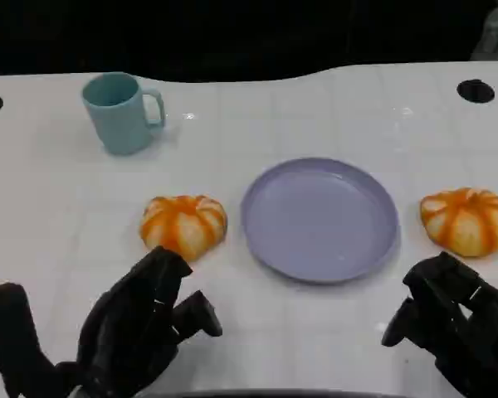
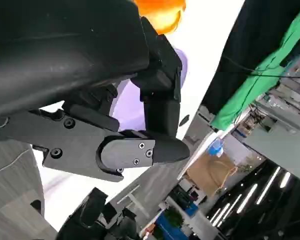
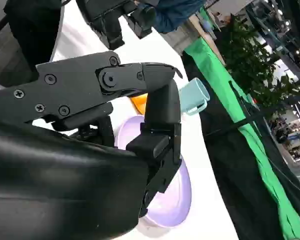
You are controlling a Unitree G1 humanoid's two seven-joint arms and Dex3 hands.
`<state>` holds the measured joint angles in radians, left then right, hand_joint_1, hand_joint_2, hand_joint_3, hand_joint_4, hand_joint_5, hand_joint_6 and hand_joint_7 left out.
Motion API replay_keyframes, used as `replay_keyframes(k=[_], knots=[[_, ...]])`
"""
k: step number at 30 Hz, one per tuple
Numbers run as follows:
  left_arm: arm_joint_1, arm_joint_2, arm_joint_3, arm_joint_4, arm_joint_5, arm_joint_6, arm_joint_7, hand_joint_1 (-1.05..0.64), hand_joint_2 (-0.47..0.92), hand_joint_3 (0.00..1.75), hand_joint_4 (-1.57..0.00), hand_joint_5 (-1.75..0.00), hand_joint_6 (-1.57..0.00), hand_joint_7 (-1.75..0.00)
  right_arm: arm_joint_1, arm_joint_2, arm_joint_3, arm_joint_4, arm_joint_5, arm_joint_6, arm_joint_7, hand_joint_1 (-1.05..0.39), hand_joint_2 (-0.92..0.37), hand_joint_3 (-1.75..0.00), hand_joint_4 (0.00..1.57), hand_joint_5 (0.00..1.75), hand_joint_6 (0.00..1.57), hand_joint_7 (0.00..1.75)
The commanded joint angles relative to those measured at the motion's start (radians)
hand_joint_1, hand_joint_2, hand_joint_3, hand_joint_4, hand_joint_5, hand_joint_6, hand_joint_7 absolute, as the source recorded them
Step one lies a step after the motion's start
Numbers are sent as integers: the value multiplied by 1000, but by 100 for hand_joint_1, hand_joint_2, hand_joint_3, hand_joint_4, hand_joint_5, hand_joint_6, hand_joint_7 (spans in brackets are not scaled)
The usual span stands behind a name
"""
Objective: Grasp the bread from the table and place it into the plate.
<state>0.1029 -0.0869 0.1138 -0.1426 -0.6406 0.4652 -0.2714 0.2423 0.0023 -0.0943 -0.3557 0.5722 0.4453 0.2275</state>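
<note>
Left bun [image 1: 183,225]: on the worktop [image 1: 58,207], just ahead of the left hand [image 1: 141,327], untouched.
Right bun [image 1: 466,220]: just ahead of the right hand [image 1: 452,319], also untouched.
Plate [image 1: 319,217]: between the buns, ahead of both hands, bare.
Fingers: both hands nearly closed, holding nothing.
Progress: nothing grasped; reach, grip, carry and drop all remain.
Cup [image 1: 120,112]: far beyond the left fingers.

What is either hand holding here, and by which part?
Nothing. The left hand and right hand hold nothing; both breads lie untouched on the table.
</note>
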Motion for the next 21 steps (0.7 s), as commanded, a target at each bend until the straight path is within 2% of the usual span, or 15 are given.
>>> replay_keyframes(k=[1,21], knots=[[4,11,2,-16,4,-2,5,-59,92,35,-85,-175,-62,-175,6,-8,-7,-15,10,9,-8,-50,-92,-20,63,173,58,143],[2,13,6,-7,0,-13,-12,-58,92,37,-84,-175,-62,-175,4,-6,-5,-11,7,5,-7,-52,-92,-18,63,173,58,144]])
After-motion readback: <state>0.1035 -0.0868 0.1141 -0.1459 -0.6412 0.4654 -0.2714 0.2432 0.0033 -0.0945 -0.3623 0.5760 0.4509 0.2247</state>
